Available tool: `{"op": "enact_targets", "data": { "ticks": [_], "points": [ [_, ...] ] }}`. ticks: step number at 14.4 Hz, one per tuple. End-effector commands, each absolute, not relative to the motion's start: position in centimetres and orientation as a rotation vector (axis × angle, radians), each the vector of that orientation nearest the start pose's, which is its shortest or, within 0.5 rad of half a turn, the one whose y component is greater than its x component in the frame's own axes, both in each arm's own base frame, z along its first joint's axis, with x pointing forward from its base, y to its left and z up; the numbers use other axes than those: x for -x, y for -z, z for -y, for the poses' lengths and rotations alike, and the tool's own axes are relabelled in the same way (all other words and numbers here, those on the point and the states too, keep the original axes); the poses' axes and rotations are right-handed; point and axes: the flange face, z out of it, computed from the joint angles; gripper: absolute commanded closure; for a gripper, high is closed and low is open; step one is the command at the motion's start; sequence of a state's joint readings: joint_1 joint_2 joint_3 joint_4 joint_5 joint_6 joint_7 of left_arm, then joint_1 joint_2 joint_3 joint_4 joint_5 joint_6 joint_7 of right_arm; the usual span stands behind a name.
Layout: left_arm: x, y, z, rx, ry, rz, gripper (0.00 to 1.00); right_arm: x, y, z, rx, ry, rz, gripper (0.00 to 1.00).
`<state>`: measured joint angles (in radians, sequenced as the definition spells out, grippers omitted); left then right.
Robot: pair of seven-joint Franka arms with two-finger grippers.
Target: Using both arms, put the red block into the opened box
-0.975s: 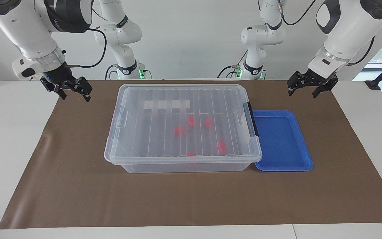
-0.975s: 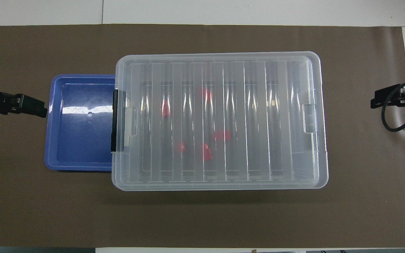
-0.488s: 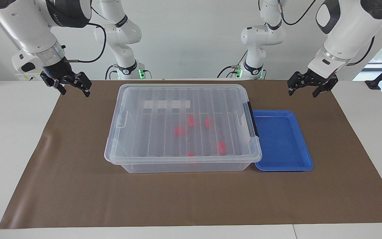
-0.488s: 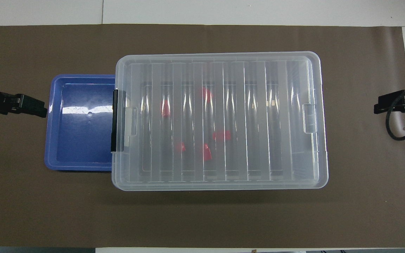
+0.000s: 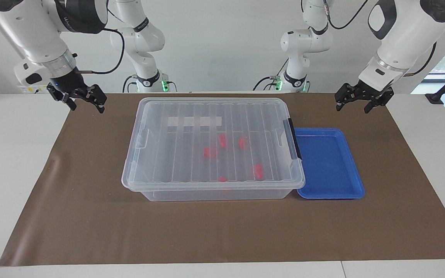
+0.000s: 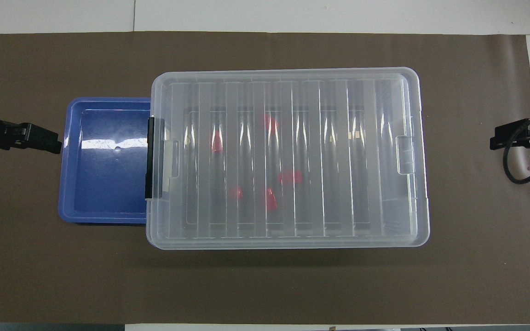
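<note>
The clear box (image 5: 176, 146) (image 6: 338, 161) sits mid-table with its ribbed lid on. A black clip handle (image 5: 294, 139) (image 6: 149, 158) is on the end toward the left arm. Several red blocks lie inside under the lid, among them one (image 5: 242, 143) (image 6: 217, 141) and another (image 5: 208, 152) (image 6: 290, 177). My left gripper (image 5: 355, 104) (image 6: 44, 140) hangs open and empty over the mat beside the tray. My right gripper (image 5: 85, 102) (image 6: 506, 138) hangs open and empty over the mat's edge at its own end.
An empty blue tray (image 5: 328, 162) (image 6: 104, 184) lies against the box's clip end, partly under the lid's rim. A brown mat (image 5: 91, 216) covers the table. Two idle white arms (image 5: 145, 46) stand at the robots' end.
The right gripper has drawn back a little toward its own end of the table and risen slightly. The left arm, box, blocks and tray have not moved.
</note>
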<state>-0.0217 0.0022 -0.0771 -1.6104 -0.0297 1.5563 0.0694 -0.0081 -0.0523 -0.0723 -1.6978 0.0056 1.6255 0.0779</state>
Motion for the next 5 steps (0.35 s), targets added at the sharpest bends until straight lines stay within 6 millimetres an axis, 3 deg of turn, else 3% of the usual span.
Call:
{"op": "enact_targets", "data": {
  "ticks": [1,5],
  "points": [
    [-54.4,-60.55,5.62,3.172,-0.074,-0.269,0.0,-53.52,-60.44,4.7,3.137,-0.017,-0.233,0.0],
    [-54.4,-60.55,5.62,3.172,-0.074,-0.269,0.0,-53.53,-60.47,4.94,3.135,-0.012,-0.233,0.0]
  ]
}}
